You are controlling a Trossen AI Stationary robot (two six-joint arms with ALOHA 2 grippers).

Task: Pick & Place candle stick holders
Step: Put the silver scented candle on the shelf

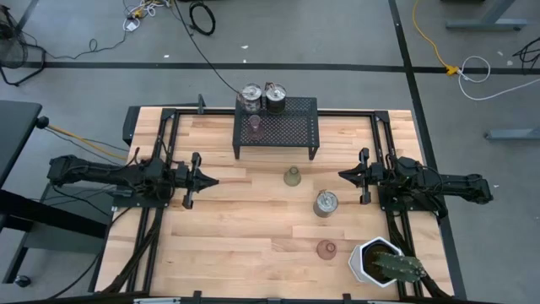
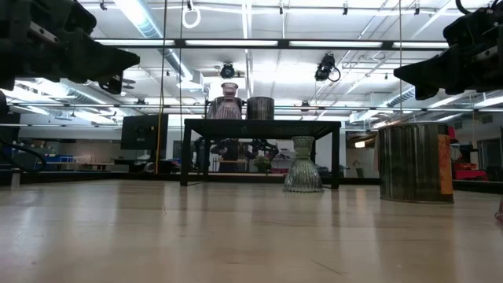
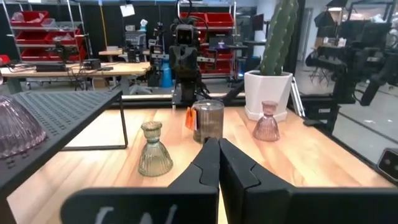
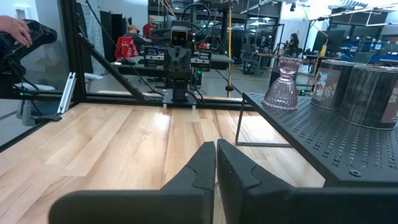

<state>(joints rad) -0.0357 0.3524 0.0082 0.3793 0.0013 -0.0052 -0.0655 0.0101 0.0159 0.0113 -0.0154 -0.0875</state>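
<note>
A black mesh rack point(image 1: 275, 127) stands at the table's far middle. On it rest two silvery can-like holders point(image 1: 251, 95) point(image 1: 276, 95) and a pink glass holder point(image 1: 255, 125). An olive-green glass holder point(image 1: 292, 176), a silvery holder point(image 1: 326, 203) and another pink holder point(image 1: 326, 249) stand on their bases on the wood in front of the rack. My left gripper point(image 1: 211, 181) is shut and empty, level above the table's left side and pointing right. My right gripper point(image 1: 343, 176) is shut and empty at the right side, pointing left, short of the olive holder.
A white hexagonal pot with a cactus point(image 1: 380, 260) stands at the near right corner. Bare wood lies along the near left of the table point(image 1: 219, 245). Black frame rails point(image 1: 160, 143) run along the left and right sides.
</note>
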